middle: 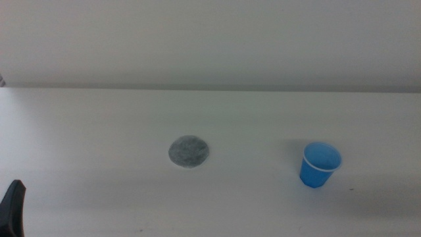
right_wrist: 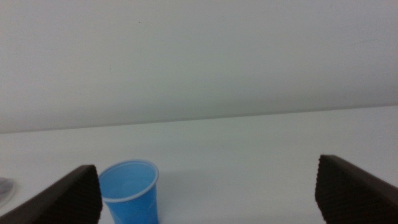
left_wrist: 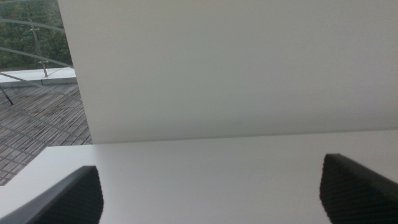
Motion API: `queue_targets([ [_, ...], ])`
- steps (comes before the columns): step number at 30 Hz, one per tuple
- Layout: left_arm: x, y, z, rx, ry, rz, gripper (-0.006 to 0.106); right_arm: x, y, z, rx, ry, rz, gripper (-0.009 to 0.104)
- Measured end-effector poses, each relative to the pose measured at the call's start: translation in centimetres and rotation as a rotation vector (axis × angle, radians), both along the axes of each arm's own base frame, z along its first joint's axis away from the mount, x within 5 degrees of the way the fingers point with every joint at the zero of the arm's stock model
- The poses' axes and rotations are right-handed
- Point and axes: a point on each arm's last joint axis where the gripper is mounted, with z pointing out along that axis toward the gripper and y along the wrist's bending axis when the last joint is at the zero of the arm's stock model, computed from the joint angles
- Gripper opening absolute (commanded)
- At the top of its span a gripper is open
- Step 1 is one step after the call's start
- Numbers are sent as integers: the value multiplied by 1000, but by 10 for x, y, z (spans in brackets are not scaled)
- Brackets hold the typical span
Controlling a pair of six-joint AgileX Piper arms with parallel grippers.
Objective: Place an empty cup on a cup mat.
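One upright cup (right_wrist: 129,190) just ahead of the wide-open right gripper (right_wrist: 208,193), cup mat (middle: 189,151) well apart.

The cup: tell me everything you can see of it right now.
The cup is small, bright blue and tapered, with a thin white rim; it looks like plastic. It stands upright and empty on the white table, well apart from the cup mat. Nothing grips it; the right gripper is open, the cup just ahead by one of its fingers.

the cup's (right_wrist: 129,191) base and the cup mat (right_wrist: 5,190) are cut off in the right wrist view.
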Motion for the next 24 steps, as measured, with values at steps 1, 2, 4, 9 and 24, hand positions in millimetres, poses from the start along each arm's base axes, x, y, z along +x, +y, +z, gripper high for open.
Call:
queue_targets([
  [1, 0, 0, 0, 0, 0, 0, 94, 0, 0, 0, 2, 0, 0, 91],
  [2, 0, 0, 0, 0, 0, 0, 94, 0, 0, 0, -1, 0, 0, 91],
  [4, 0, 0, 0, 0, 0, 0, 94, 0, 0, 0, -5, 0, 1, 91],
  [9, 0, 0, 0, 0, 0, 0, 94, 0, 0, 3, -9, 72, 2, 91],
  [24, 0, 0, 0, 0, 0, 0, 94, 86, 4, 133, 11, 317, 5, 91],
])
